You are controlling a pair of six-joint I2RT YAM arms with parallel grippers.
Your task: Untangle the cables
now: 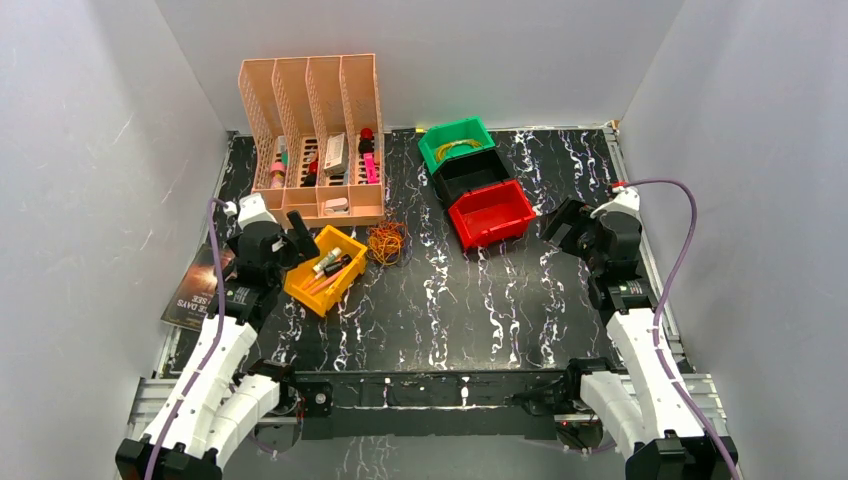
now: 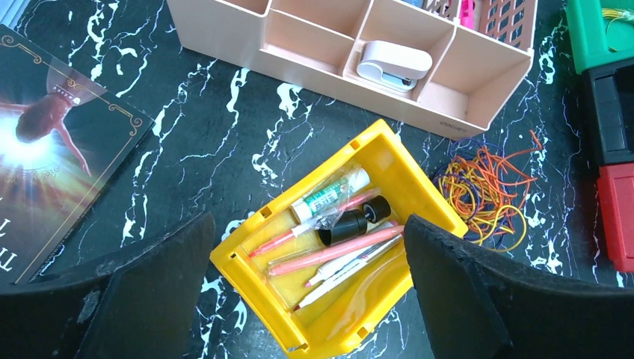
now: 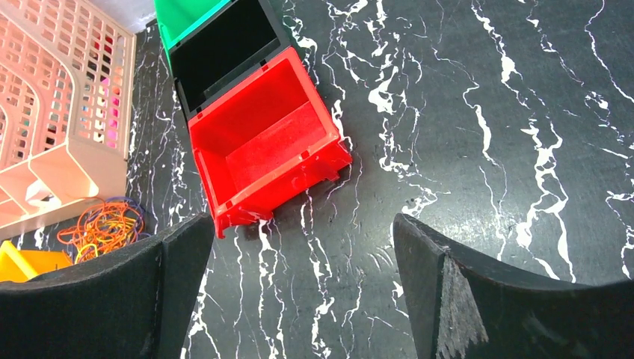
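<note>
Cables [image 2: 484, 196], at 3 o'clock of my wide, empty left pincer [image 2: 306, 232]: seemingly light, springy, snag-prone; pinch an outer loop.

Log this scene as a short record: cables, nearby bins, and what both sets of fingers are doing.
cables: tangled orange, yellow and blue loops, on the table beside the yellow bin
yellow bin: holds pens and a tube
red bin: empty
left fingers: open, above the yellow bin, holding nothing
right fingers: open, near the red bin, holding nothing
</note>
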